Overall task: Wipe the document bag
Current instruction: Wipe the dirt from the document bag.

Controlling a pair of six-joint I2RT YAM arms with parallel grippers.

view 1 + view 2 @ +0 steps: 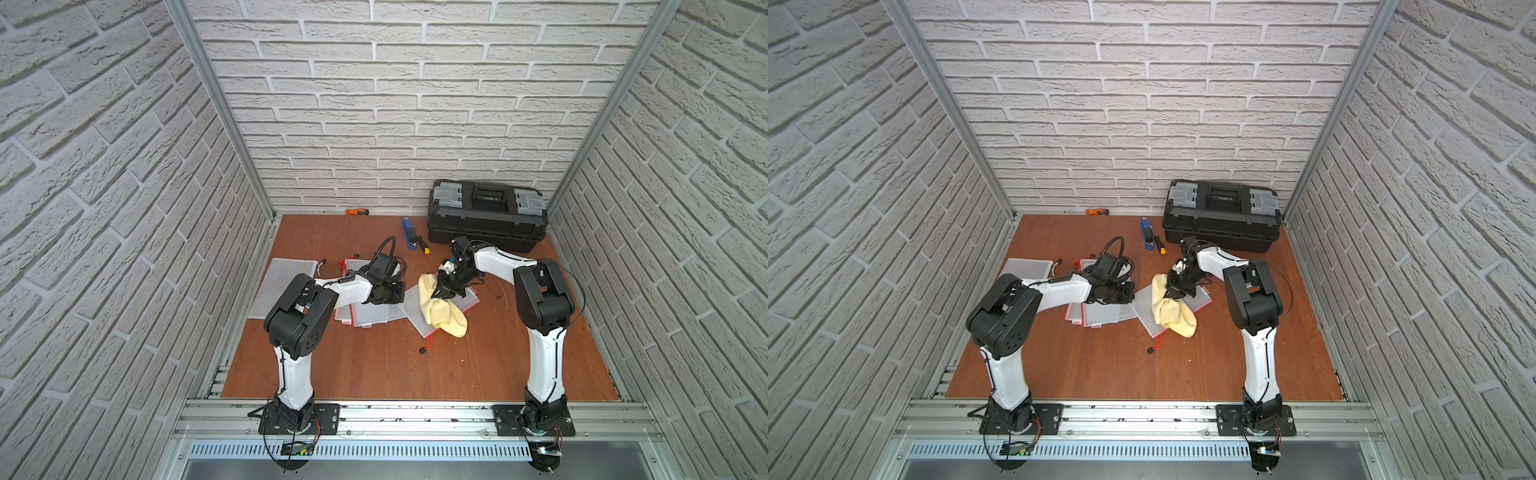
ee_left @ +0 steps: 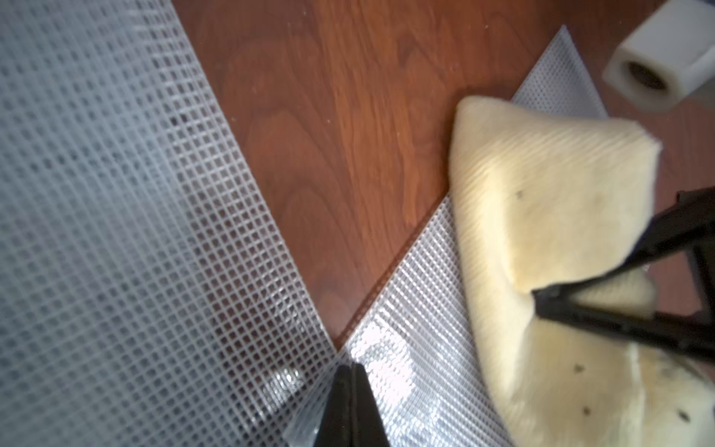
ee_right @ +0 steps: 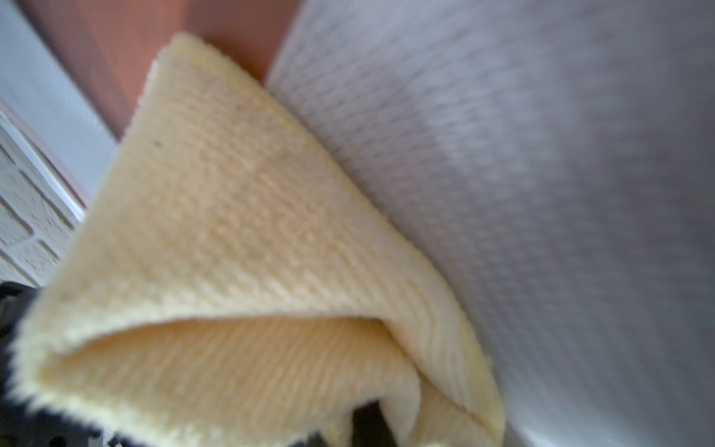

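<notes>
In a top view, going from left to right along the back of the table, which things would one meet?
orange-handled tool → blue tool → dark screwdriver with a yellow tip → black toolbox

White brick-pattern walls (image 1: 415, 104) around a reddish-brown wooden tabletop (image 1: 374, 365)

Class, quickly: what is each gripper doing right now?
Left gripper: shut, at the document bag's corner; whether it grips is unclear.
Right gripper: shut on the yellow cloth.
</notes>
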